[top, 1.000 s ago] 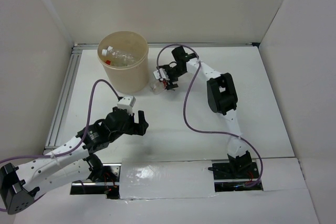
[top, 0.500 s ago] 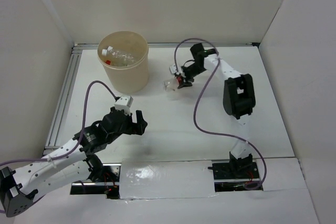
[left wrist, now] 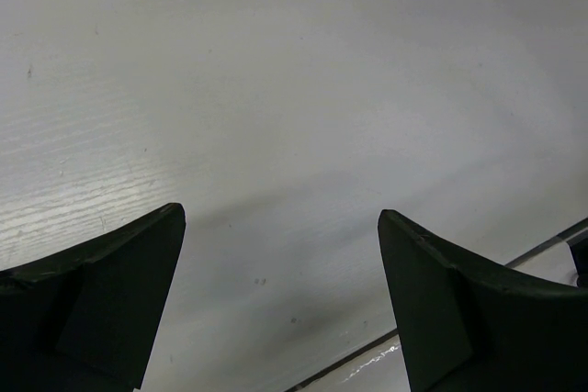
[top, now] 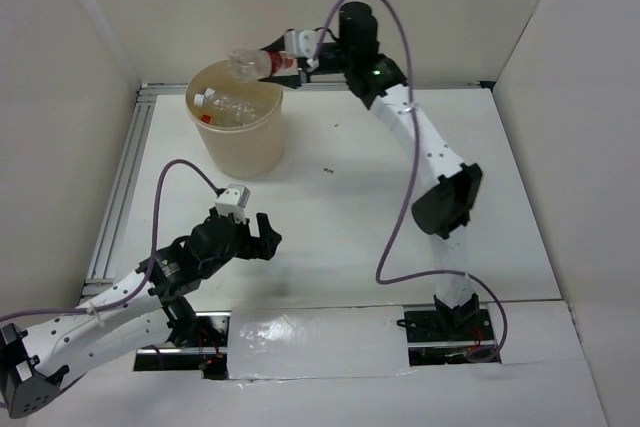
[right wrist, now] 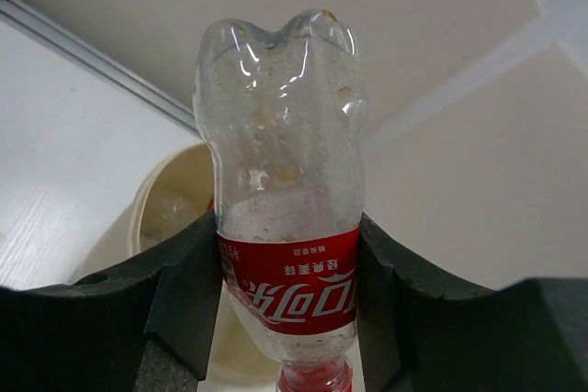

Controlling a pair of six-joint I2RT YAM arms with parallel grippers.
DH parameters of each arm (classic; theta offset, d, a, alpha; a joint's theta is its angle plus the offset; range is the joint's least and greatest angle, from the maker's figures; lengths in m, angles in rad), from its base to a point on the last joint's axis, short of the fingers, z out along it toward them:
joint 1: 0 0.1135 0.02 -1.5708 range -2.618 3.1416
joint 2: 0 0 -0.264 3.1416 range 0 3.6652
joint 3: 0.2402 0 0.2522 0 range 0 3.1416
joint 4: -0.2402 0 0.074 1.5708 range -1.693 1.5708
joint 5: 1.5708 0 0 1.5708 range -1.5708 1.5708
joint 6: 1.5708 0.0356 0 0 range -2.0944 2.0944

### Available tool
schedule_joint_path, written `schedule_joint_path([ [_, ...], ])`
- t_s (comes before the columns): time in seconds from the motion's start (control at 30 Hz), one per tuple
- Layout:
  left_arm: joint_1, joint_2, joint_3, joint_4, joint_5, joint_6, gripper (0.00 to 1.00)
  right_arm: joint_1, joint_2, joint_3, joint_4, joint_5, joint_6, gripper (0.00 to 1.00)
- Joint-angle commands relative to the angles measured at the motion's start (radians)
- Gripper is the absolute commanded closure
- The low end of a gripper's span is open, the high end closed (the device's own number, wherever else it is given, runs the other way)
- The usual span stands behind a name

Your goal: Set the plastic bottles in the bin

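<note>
While the right gripper [top: 283,57] held a bottle [top: 250,62] sideways, high above the bin [top: 243,152], the drop looked risky. The bottle hung over the far right part of the rim, not over the middle. A release there could have let it strike the thick rim and bounce out toward the far edge of the table [top: 340,227]. The clear base pointed away from the wrist, out over the bin, and the red cap pointed back toward the wrist. The fingers were closed part way on the red-labelled waist, one pad on each side. A grip so near the neck could have let the light body swing or slip early. The bin stood near the far left corner of the table, with other bottles [top: 225,105] lying inside it.

The right arm reached long from its base at the near edge, its forearm rising toward the far edge and its wrist turned left over the bin. The left arm lay folded low toward the near left corner. The left gripper [top: 262,237] was spread wide, held nothing, and hovered well above bare table
</note>
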Motion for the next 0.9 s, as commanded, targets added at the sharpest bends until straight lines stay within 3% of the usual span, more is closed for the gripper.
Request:
schedule_joint_path([
  [0.0, -0.005, -0.034, -0.021, 0.047, 0.005, -0.012, 0.01, 0.062, 0.215, 0.224, 0.117, 0.022, 0.149, 0.63],
  [0.1, -0.005, -0.059, -0.03, 0.057, 0.005, -0.03, 0.01, 0.099, 0.32, 0.317, 0.189, 0.072, 0.192, 0.57],
  [0.2, -0.014, -0.073, -0.049, 0.047, -0.006, -0.041, 0.01, 0.123, 0.32, 0.238, 0.245, 0.097, 0.183, 0.43],
  [0.3, -0.014, -0.085, -0.058, 0.047, -0.006, -0.041, 0.01, 0.134, 0.3, 0.211, 0.213, 0.121, 0.142, 0.18],
  [0.47, -0.014, -0.054, -0.049, 0.089, 0.003, -0.007, 0.01, 0.122, 0.242, 0.181, 0.232, 0.182, 0.198, 0.0],
  [0.57, -0.014, -0.016, -0.029, 0.124, 0.012, 0.019, 0.01, 0.102, 0.187, 0.18, 0.217, 0.251, 0.273, 0.0],
  [0.7, -0.014, 0.03, 0.026, 0.153, 0.021, 0.05, 0.01, 0.068, 0.088, 0.18, 0.063, 0.57, 0.401, 0.0],
  [0.73, -0.014, 0.044, 0.026, 0.171, 0.021, 0.062, 0.01, 0.057, 0.044, 0.162, -0.042, 0.697, 0.419, 0.0],
  [0.83, -0.014, 0.064, 0.046, 0.216, 0.031, 0.076, 0.01, -0.016, -0.05, 0.011, -0.202, 0.904, 0.519, 0.0],
  [0.87, -0.014, 0.078, 0.055, 0.225, 0.041, 0.086, 0.01, -0.036, -0.132, -0.13, -0.224, 0.961, 0.569, 0.0],
])
